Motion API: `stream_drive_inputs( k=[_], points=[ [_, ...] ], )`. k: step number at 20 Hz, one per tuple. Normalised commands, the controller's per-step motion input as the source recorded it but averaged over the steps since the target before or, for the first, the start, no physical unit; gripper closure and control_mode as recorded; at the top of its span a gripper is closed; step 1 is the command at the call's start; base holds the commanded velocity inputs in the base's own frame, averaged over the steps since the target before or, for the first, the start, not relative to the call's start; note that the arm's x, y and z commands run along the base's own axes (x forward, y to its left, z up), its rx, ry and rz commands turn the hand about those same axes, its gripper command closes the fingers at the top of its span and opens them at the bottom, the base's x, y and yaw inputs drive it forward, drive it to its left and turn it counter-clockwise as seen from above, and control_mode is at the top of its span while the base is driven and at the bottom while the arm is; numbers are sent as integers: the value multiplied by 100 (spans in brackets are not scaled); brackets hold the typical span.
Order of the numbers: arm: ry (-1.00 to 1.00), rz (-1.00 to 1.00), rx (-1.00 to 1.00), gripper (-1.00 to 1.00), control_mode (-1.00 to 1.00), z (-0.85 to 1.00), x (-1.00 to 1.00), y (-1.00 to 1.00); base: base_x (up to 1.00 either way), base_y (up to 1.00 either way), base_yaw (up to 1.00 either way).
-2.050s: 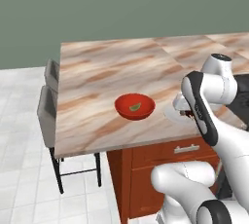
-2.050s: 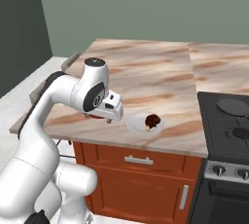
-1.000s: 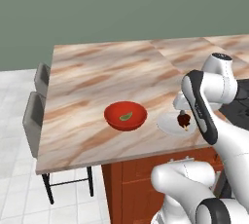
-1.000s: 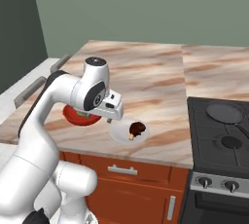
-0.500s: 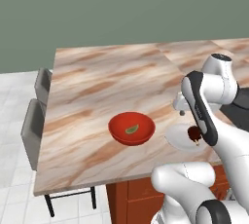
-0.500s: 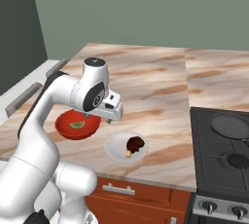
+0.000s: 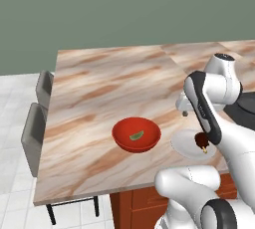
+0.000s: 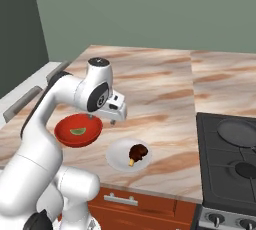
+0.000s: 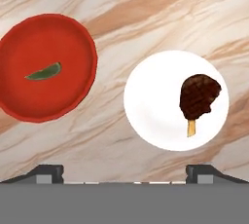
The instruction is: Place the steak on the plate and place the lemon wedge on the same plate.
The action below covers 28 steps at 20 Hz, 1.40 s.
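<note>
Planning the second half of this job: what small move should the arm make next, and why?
Probably shift the open gripper over the red bowl and lower toward the lemon wedge. The steak already lies on the plate, while the wedge sits in the bowl.

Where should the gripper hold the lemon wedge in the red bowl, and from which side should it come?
Probably grip the lemon wedge across its narrow middle, coming straight down from above: it lies flat on the floor of the red bowl, whose raised rim blocks a sideways approach.

My base drives along the counter [image 7: 94, 98], so both base views shift: the red bowl [image 7: 136, 134] and plate [image 7: 185, 146] sit lower now.
</note>
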Motion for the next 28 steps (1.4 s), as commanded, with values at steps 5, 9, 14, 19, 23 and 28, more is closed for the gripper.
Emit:
stream_drive_inputs(
  k=[5, 9, 14, 19, 23, 28],
  points=[
    [0, 16, 0, -100, -100, 0, 45, 23, 0, 0, 0],
    [0, 24, 0, -100, -100, 0, 43, 66, 0, 0, 0],
    [0, 31, 0, -100, -100, -1, 11, 63, 0, 0, 0],
    [-5, 48, 0, -100, -100, -6, -2, 34, 0, 0, 0],
    [-3, 54, 0, -100, -100, -11, 0, 50, 0, 0, 0],
    [-1, 56, -1, -100, -100, -17, 0, 50, 0, 0, 0]
  ],
)
